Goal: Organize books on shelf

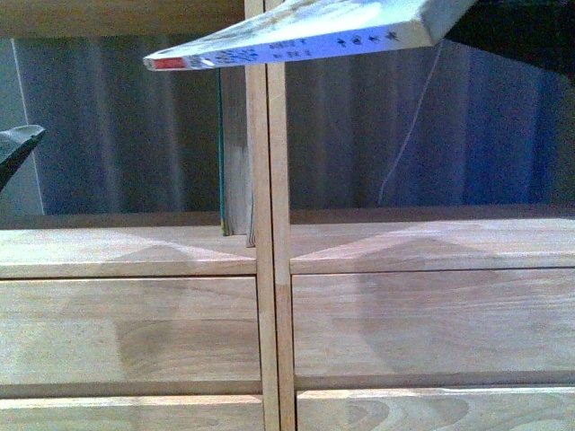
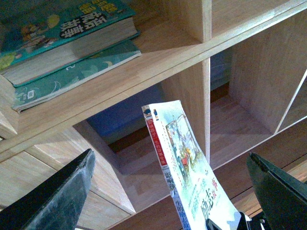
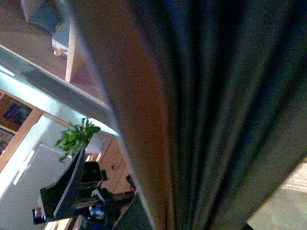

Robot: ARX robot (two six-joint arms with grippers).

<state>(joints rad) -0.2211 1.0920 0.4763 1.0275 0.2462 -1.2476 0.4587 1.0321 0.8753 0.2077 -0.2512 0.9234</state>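
1. Paperback [image 1: 296, 40] hung in the air at the top of the front view. It was tilted, with the red-blocked end of the spine lowest, and it crossed in front of the central divider [image 1: 269, 314]. It was not yet on the shelf [image 1: 126, 253].
2. Grip: the right pincer [image 1: 512, 31] showed only as a dark mass at the book's high end. I judged it clamped on the paperback, since nothing else bore the book.
3. The left pincer [image 2: 171, 155] stood wide apart and empty. In its own wrist view the paperback appeared between its fingers by line of sight only. The front view put that pincer low at the left edge, well apart from the book.
4. The teal book [image 1: 232, 162] stood upright against the divider in the left column, above the drawer fronts [image 1: 126, 332]. The left wrist view showed a thinner green-covered book [image 2: 76, 69] pressed flat against it.
5. Risk: held by one end, the thin paperback could sag or pivot in the clamp and slip out.
6. Risk: its free end could strike the divider's front edge on the way in, or knock over the upright teal book.
7. Risk: stood up without a neighbour to lean on, so thin a book would likely flop.
8. Hidden or unclear:
   - The right pincer's fingers could not be seen.
   - The right wrist view was filled by a blurred close surface.
   - How far the paperback stood in front of the shelf could not be told.
   - The shelf's upper part was cut off.
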